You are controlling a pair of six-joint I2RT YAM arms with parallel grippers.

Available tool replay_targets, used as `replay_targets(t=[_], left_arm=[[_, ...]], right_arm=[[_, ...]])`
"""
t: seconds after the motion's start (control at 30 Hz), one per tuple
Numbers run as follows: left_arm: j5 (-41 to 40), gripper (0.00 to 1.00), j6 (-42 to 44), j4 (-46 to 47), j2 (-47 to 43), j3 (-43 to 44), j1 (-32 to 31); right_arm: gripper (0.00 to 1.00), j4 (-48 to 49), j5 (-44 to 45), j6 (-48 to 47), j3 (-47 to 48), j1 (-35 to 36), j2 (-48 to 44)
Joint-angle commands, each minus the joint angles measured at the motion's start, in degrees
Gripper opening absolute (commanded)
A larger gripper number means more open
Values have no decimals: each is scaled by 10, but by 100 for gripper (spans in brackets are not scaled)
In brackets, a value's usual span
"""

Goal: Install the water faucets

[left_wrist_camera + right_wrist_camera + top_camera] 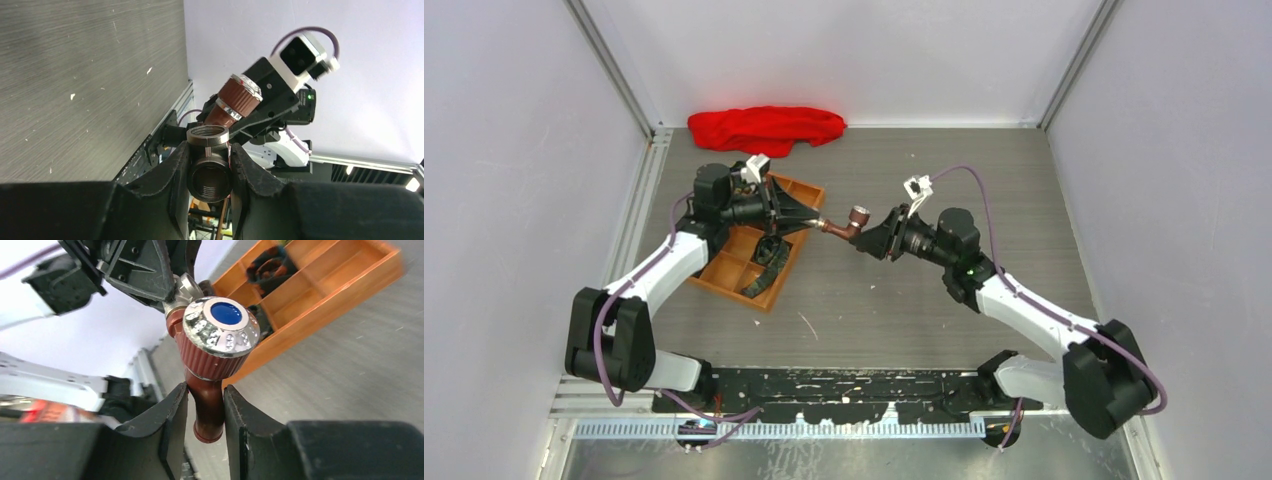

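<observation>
A reddish-brown water faucet (846, 225) with a ribbed knob hangs in the air between my two grippers. My right gripper (866, 238) is shut on its spout (207, 405). The knob's silvery cap with a blue centre (221, 322) faces the right wrist camera. My left gripper (814, 222) is shut on a dark threaded tee fitting (209, 167). The faucet's silvery end (184, 287) meets that fitting at the left gripper's fingertips. In the left wrist view the knob (239, 96) shows just behind the fitting, with the right gripper's body (272, 97) beyond it.
An orange compartment tray (724, 285) lies under the left arm, with dark coiled straps (771, 250) in it. It also shows in the right wrist view (325, 277). A red cloth (764, 128) lies by the back wall. Walls close in both sides.
</observation>
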Motion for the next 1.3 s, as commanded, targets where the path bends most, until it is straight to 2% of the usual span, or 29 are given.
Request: replay_targets(t=[0.0, 0.03, 0.1, 0.17, 0.2, 0.27, 0.33, 0.47, 0.53, 0.6, 0.67, 0.8, 0.87, 0.93, 1.1, 1.17, 1.27], left_arm=[[37, 0, 16, 21, -22, 14, -3], [37, 0, 16, 24, -22, 13, -3], [36, 0, 15, 29, -25, 12, -3], [30, 0, 15, 36, -30, 8, -3], [25, 0, 16, 37, -31, 7, -2], [16, 0, 16, 37, -33, 6, -2], [7, 0, 10, 38, -34, 4, -2], [-11, 0, 3, 36, -41, 0, -2], [-21, 0, 7, 34, -46, -1, -2], [-33, 0, 10, 32, -50, -4, -3], [-45, 0, 13, 34, -53, -9, -3], [-54, 0, 25, 18, -50, -10, -3], [-51, 0, 30, 11, -46, -9, -3], [-50, 0, 47, -12, -46, -4, -3], [-52, 0, 74, -61, -52, 9, -3], [-57, 0, 73, -61, -54, 10, -2], [-57, 0, 67, -57, -50, 15, -2]], right_arm=[[30, 163, -135, 261, 15, -30, 61], [28, 200, -160, 325, 13, -36, 92], [30, 357, -190, 454, -11, -43, 137], [53, 485, -194, 545, -30, -49, 169], [63, 501, -198, 557, -30, -53, 177], [77, 459, -197, 529, -31, -56, 167], [86, 348, -185, 463, -29, -57, 137], [94, 157, -156, 330, -7, -58, 67], [97, 106, -144, 303, 2, -58, 45], [98, 113, -155, 311, 4, -58, 39], [98, 167, -178, 356, 2, -57, 49], [98, 357, -196, 480, -4, -56, 77], [98, 400, -201, 506, 11, -56, 83], [98, 402, -196, 494, 23, -57, 79], [96, 329, -203, 416, 57, -57, 56], [95, 206, -221, 344, 90, -56, 47], [95, -9, -198, 191, 126, -57, 19]])
